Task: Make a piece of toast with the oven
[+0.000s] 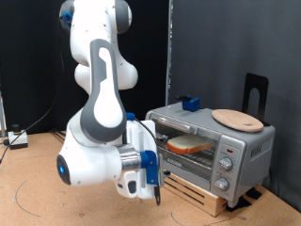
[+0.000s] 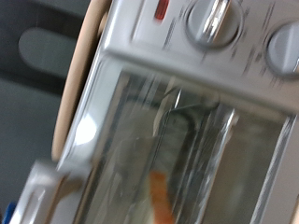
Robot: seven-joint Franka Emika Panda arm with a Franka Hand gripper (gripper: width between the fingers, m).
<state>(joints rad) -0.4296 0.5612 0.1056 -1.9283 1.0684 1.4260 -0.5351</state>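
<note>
The silver-grey oven (image 1: 212,146) stands on a wooden slat base at the exterior view's right, with its glass door shut. The piece of toast (image 1: 188,144) lies inside on the rack and shows through the glass. My gripper (image 1: 152,188) hangs low, just off the oven's front corner on the exterior view's left, close to the door. The blurred wrist view is filled by the oven's front (image 2: 187,131), with two knobs (image 2: 213,21) and the toast's orange crust (image 2: 159,194) behind the glass. My fingers do not show in the wrist view.
A round light wooden board (image 1: 237,119) lies on the oven's roof; its edge also shows in the wrist view (image 2: 79,75). A small blue object (image 1: 192,102) sits on the roof's back. A black stand (image 1: 255,94) rises behind the oven. Cables lie on the table (image 1: 19,139).
</note>
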